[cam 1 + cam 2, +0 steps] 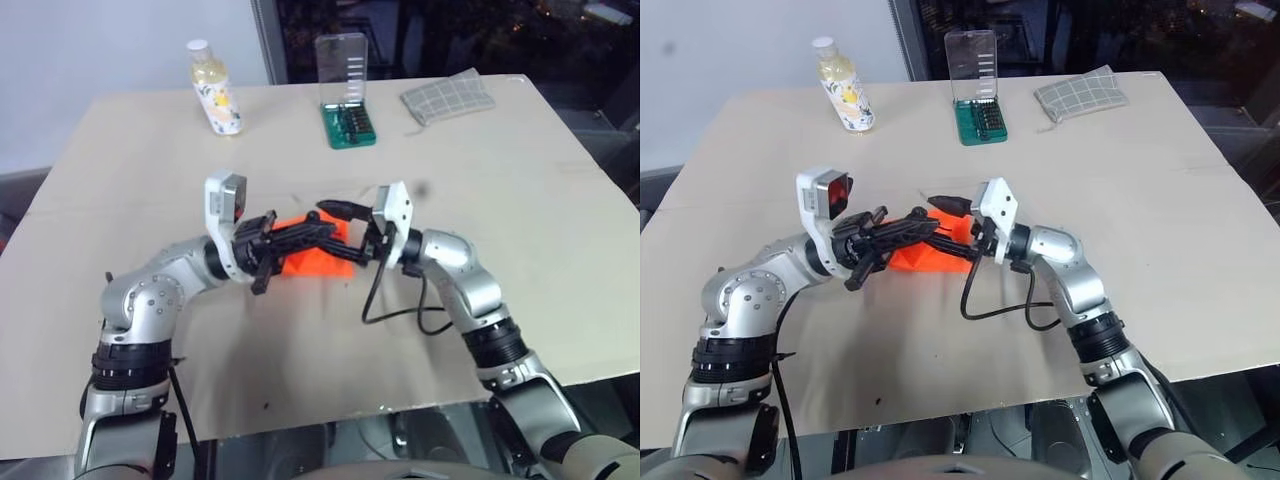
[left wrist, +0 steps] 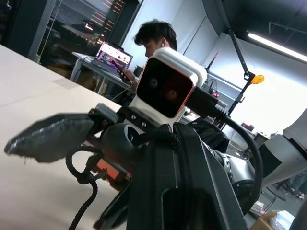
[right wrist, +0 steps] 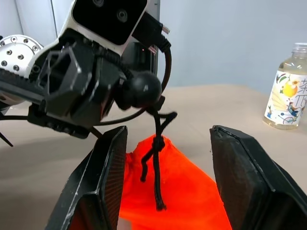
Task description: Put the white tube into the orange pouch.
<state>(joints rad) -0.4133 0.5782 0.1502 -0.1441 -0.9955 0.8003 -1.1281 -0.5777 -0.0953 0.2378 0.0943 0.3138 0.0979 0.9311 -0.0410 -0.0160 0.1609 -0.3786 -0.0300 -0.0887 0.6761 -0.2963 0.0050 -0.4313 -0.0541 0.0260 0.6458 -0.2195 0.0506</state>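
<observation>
Right wrist view puts our right tool (image 3: 165, 191) with jaws apart directly over the orange pouch (image 3: 180, 196), its black drawstring (image 3: 156, 167) hanging between them. Our left tool (image 1: 300, 238) is clamped shut, seemingly at the pouch's top, with the pouch lying on the worktop (image 1: 520, 200). We cannot find the white tube, nor see inside the pouch.
</observation>
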